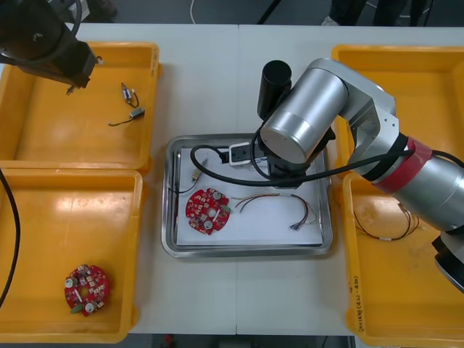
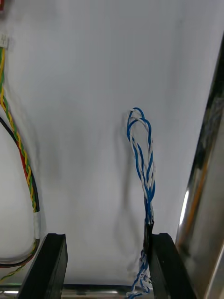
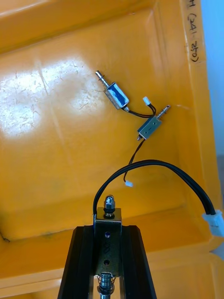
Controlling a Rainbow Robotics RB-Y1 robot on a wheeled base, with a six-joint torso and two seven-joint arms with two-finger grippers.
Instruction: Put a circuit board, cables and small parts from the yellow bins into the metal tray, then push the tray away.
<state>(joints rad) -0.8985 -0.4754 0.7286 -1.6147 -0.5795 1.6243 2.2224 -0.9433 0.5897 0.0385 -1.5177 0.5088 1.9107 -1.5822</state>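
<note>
Yellow bins, front view: four, two at the left, two at the right.
Metal tray, front view: one, between the bins, white inside.
Circuit boards, front view: two; tray board in the tray's near left part, bin board in the near left bin.
Tray cables, front view: one black cable, one red and yellow cable.
My arms, front view: right arm over the tray's far half; left arm over the far left bin.
Right gripper, right wrist view: fingers apart, gripping nothing, low over the tray's white floor.
Blue and white cable, right wrist view: one, long axis straight ahead of my fingers, one end against the inner face of one finger.
Left gripper, left wrist view: clamped on one held part, whose black lead loops to a white plug.
Loose parts, left wrist view: two, close together on the bin floor ahead of my fingers.
Bearing for the carry: the tray lies right of and nearer than my left gripper; my judgement, the held part goes that way.
</note>
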